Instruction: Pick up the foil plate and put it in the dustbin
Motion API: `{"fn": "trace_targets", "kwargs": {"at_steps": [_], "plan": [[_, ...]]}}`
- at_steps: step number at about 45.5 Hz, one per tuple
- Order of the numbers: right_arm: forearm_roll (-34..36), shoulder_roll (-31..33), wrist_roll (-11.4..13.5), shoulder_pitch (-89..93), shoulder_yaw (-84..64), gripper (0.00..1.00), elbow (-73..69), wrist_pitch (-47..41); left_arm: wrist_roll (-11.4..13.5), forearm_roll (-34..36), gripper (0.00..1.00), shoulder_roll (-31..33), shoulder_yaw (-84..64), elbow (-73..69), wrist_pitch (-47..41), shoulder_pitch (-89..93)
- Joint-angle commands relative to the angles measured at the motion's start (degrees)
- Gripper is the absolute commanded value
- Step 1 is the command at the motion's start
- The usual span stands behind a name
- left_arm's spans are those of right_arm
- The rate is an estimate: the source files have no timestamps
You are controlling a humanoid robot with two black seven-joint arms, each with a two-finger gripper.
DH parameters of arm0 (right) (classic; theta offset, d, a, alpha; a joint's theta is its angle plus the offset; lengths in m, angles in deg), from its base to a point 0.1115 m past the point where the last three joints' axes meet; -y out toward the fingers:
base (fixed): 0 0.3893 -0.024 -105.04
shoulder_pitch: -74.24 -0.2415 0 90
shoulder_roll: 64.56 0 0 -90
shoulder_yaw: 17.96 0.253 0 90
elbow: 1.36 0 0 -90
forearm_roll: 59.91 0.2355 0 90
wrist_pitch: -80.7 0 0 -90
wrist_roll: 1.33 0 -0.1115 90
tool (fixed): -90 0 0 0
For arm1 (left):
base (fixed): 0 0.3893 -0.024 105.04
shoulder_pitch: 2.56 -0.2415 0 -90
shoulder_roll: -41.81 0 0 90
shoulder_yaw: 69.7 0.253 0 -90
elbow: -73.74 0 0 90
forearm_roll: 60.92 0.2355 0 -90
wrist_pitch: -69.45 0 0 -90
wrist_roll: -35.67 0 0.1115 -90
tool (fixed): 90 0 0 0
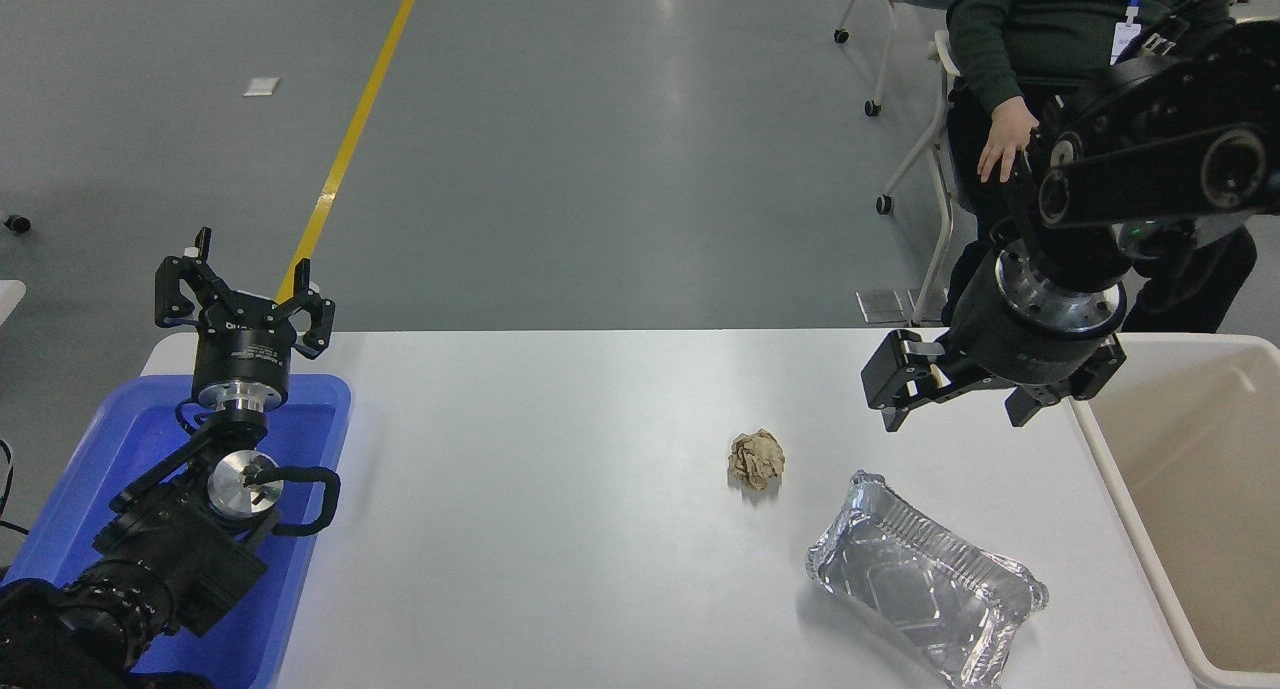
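Observation:
The foil plate [925, 581] is a shiny silver rectangular tray lying flat on the white table [540, 529] at the lower right, turned at an angle. The dustbin [1190, 509] is a large cream bin with a thick white rim at the table's right edge. My right gripper [955, 409] hangs open and empty above the table, beyond the foil plate and left of the dustbin's far corner, fingers pointing down. My left gripper [245, 289] is open and empty, parked pointing forward at the far left.
A crumpled tan paper ball [757, 460] lies left of the foil plate's far end. A blue plastic tray [310, 439] sits under the left arm. A person sits at the far right, one hand [1005, 141] hanging near my right arm.

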Motion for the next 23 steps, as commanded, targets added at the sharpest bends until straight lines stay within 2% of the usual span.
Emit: {"fn": "trace_targets", "kwargs": {"at_steps": [1, 23], "plan": [[0.0, 0.2, 0.0, 0.1, 0.1, 1.00, 0.0, 0.0, 0.0, 0.0, 0.99, 0.1, -0.1, 0.0, 0.0, -0.1], [-0.3, 0.1, -0.1, 0.5, 0.9, 1.00, 0.0, 0.2, 0.0, 0.0, 0.99, 0.0, -0.4, 0.0, 0.0, 0.0]]}}
